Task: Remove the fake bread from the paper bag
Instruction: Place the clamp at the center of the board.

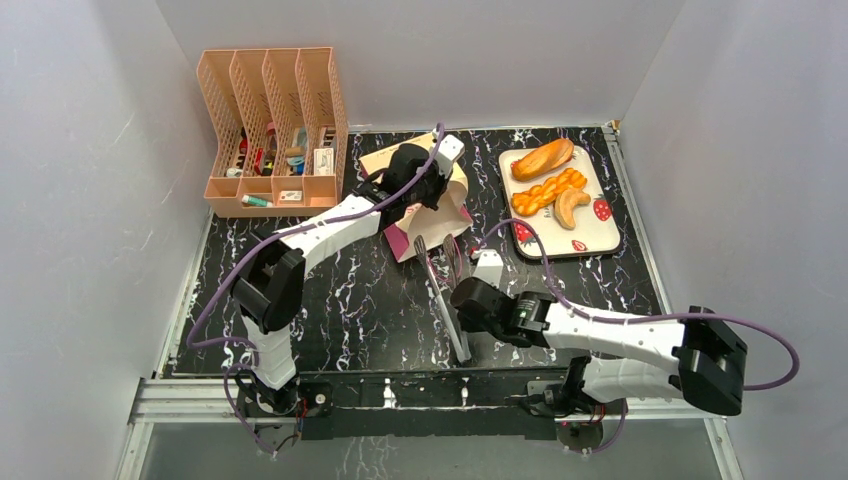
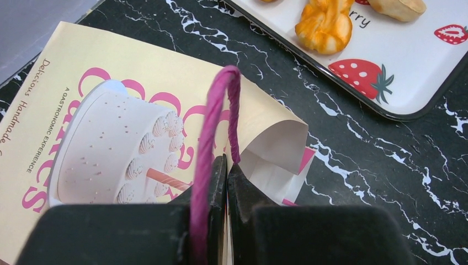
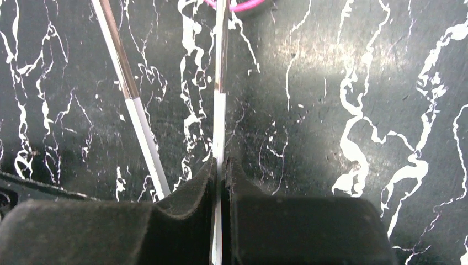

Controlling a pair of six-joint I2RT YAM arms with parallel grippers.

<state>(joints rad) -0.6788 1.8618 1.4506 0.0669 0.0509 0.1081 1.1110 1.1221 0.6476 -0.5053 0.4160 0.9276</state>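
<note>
The paper bag lies on its side on the black marbled table, cream face with a cake picture up. My left gripper is shut on the bag's mouth edge, and the pink string handle loops over its left finger. The bag's mouth gapes a little and shows only white paper inside. Three fake bread pieces lie on the strawberry tray, at least two of them in the left wrist view. My right gripper is shut on one arm of metal tongs.
A peach plastic file rack with small items stands at the back left. The tongs point from the right gripper toward the bag; their free arm runs left of the held one. White walls close in the table on three sides.
</note>
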